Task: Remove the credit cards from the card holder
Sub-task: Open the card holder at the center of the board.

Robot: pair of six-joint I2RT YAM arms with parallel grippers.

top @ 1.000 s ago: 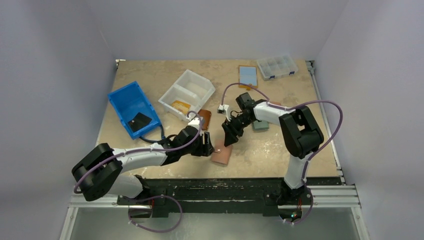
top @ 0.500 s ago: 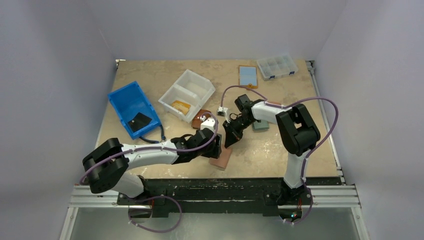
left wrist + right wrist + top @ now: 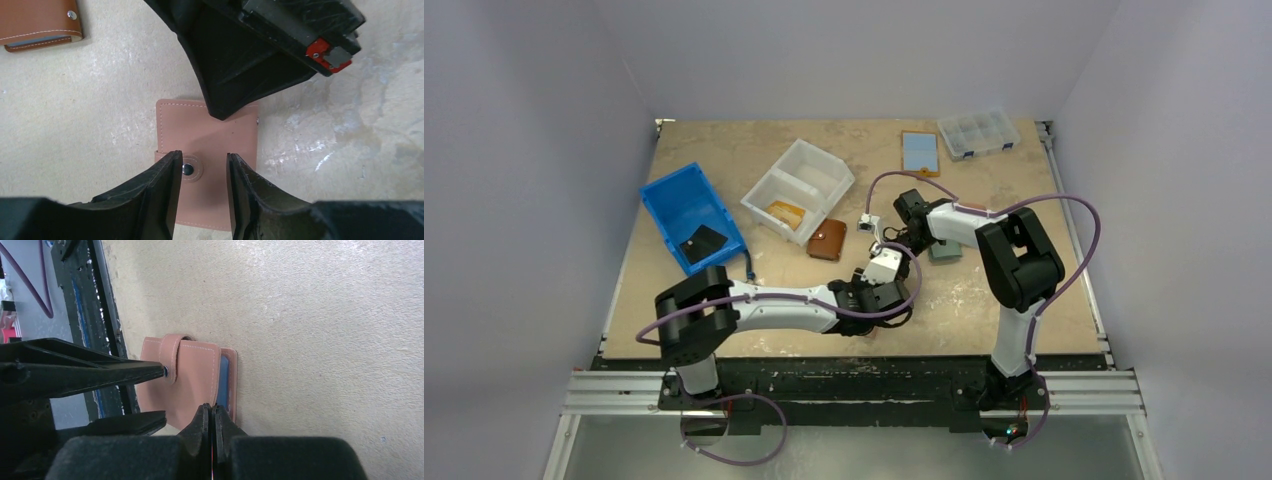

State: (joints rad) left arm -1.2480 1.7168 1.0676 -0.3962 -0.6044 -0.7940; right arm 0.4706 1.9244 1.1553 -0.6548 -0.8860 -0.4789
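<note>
Credit cards (image 3: 223, 382) peek blue from the pink card holder (image 3: 200, 137); left gripper (image 3: 202, 165) spread astride its snap tab (image 3: 189, 169), right gripper (image 3: 211, 412) pressed together at its edge

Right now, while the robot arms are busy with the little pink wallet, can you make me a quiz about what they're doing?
1. True or false: the left gripper is open, with the snap button of the pink wallet between its fingers.
2. What colour is the card peeking from the wallet's edge? A red, B blue, C green.
3. Fill in: the right gripper, with its tips on the wallet, is ___ (open or shut).

Key: 1 true; 2 B; 3 shut.
</note>
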